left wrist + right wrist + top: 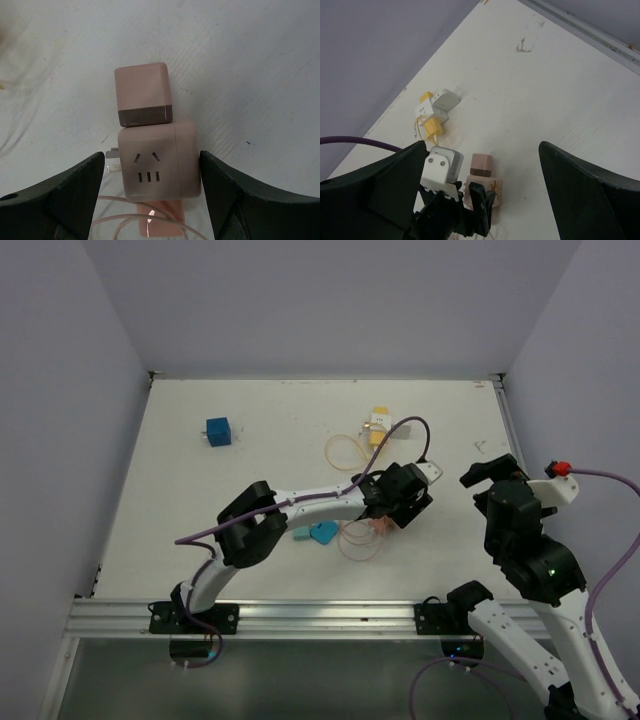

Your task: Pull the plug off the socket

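A pink socket cube (157,165) lies on the white table with a pink plug block (142,95) pushed into its far side. My left gripper (152,172) is open and straddles the cube: the right finger (220,185) touches the cube's side, and the left finger (75,190) stands apart from it beside the bare metal prongs (112,162). In the top view the left gripper (400,495) covers the socket. My right gripper (482,147) is open and empty, hovering to the right; cube (490,192) and plug (481,165) show below it.
A pink cable (358,540) loops by the socket. A teal piece (320,533) lies to its left. A yellow and white plug set (377,425) with a yellow cable (345,452) lies behind. A blue cube (219,431) sits at the far left. Walls enclose the table.
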You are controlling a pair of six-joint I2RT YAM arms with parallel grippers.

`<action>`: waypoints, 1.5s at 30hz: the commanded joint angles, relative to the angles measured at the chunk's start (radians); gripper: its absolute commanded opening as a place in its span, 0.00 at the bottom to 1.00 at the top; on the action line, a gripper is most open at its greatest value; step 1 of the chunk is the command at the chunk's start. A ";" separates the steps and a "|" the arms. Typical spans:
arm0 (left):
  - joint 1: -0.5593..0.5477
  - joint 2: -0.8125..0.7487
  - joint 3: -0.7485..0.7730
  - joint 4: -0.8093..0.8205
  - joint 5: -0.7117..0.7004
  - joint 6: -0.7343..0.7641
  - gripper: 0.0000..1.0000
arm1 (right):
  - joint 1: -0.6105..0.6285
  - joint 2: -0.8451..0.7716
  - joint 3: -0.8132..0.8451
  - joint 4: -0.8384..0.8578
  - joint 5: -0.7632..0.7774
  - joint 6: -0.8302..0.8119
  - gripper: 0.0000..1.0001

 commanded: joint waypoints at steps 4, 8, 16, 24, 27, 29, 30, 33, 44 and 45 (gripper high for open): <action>-0.028 0.021 0.046 -0.042 -0.055 0.034 0.78 | -0.001 0.002 -0.013 0.012 0.027 0.018 0.99; -0.034 0.027 0.048 -0.044 -0.054 0.034 0.70 | -0.001 0.013 -0.017 0.020 0.020 0.009 0.99; -0.034 0.027 0.054 -0.036 -0.041 0.009 0.46 | -0.001 0.022 -0.027 0.052 -0.023 -0.032 0.98; -0.026 -0.077 -0.058 -0.018 -0.058 -0.031 0.00 | -0.001 0.088 -0.035 0.092 -0.154 -0.079 0.96; -0.009 -0.156 -0.134 0.002 -0.048 -0.052 0.00 | -0.001 0.113 -0.027 0.113 -0.191 -0.083 0.96; 0.006 -0.223 -0.180 0.022 -0.038 -0.067 0.00 | -0.001 0.127 -0.012 0.127 -0.210 -0.094 0.96; 0.011 -0.248 -0.229 0.048 -0.032 -0.071 0.00 | -0.001 0.142 -0.004 0.133 -0.215 -0.100 0.95; 0.029 -0.337 -0.318 0.088 -0.009 -0.084 0.00 | -0.002 0.176 0.043 0.138 -0.226 -0.123 0.95; 0.090 -0.605 -0.500 0.150 0.006 -0.098 0.00 | -0.008 0.297 0.178 0.149 -0.410 -0.152 0.95; 0.098 -0.622 -0.507 0.154 0.008 -0.097 0.00 | -0.010 0.302 0.178 0.156 -0.427 -0.152 0.95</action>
